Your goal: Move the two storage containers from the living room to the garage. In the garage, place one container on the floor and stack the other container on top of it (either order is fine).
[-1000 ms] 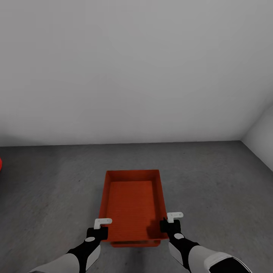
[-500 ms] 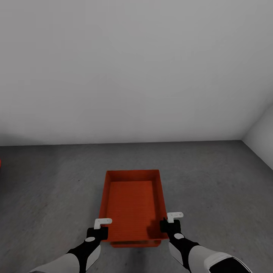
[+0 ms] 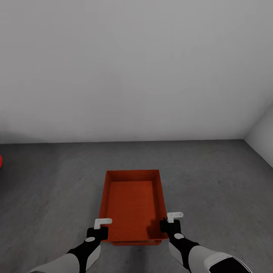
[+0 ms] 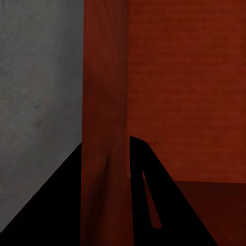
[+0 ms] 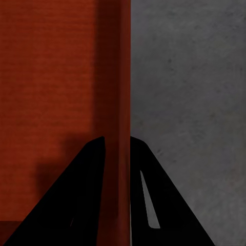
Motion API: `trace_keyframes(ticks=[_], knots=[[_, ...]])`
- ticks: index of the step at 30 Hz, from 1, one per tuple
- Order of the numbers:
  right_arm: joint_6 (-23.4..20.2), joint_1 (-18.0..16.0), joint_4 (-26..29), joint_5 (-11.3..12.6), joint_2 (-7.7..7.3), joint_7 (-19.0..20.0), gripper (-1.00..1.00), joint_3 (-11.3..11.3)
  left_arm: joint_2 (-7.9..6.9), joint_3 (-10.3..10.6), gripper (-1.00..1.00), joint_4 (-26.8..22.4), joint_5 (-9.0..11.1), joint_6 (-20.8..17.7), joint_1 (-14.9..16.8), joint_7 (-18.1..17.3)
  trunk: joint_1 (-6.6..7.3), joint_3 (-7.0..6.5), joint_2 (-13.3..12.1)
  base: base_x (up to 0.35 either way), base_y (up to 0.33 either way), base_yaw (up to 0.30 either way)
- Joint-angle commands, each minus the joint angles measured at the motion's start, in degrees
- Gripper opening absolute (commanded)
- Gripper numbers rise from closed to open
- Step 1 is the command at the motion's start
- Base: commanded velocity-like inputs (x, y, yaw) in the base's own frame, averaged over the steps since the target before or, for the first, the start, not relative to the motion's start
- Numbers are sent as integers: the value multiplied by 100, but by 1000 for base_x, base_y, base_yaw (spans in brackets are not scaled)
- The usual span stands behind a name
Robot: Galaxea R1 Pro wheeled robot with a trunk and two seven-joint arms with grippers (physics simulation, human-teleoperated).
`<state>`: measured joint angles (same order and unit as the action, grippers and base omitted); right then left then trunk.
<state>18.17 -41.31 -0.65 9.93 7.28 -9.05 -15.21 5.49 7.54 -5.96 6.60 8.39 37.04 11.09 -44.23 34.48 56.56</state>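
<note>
An orange-red storage container [image 3: 132, 203] hangs open side up over the dark grey floor [image 3: 216, 182] of the garage. My left gripper [image 3: 102, 228] is shut on its left wall near the near corner, and my right gripper [image 3: 167, 224] is shut on its right wall. In the left wrist view the black fingers [image 4: 146, 189] straddle the container wall [image 4: 105, 102]. In the right wrist view the fingers [image 5: 87, 189] clamp the wall [image 5: 115, 77] the same way. A darker red strip [image 3: 136, 243] shows under the near edge; I cannot tell if it is a second container.
A plain white-grey wall [image 3: 136, 76] stands ahead, meeting a side wall [image 3: 263, 134] at the right corner. A small red sliver [image 3: 0, 161] pokes in at the left edge. Bare concrete-like floor stretches on both sides of the container.
The view has shifted slightly, and the red sliver at the left edge shows again. Both grippers and the container keep their places relative to each other.
</note>
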Motion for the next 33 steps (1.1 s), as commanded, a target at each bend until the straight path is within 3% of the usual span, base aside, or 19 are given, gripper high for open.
trace_keyframes(ticks=[1, 33], knots=[[21, -4, -14, 88, 82, -26, -100, 220, 5, -51, -100, -10, -1, 19, 5, 51, 0, 13, 3, 0, 0, 67], [28, -8, -14, 88, 89, -53, -100, 220, 5, -51, -100, -10, 0, 20, 5, 51, 0, 50, 3, 0, 0, 1]])
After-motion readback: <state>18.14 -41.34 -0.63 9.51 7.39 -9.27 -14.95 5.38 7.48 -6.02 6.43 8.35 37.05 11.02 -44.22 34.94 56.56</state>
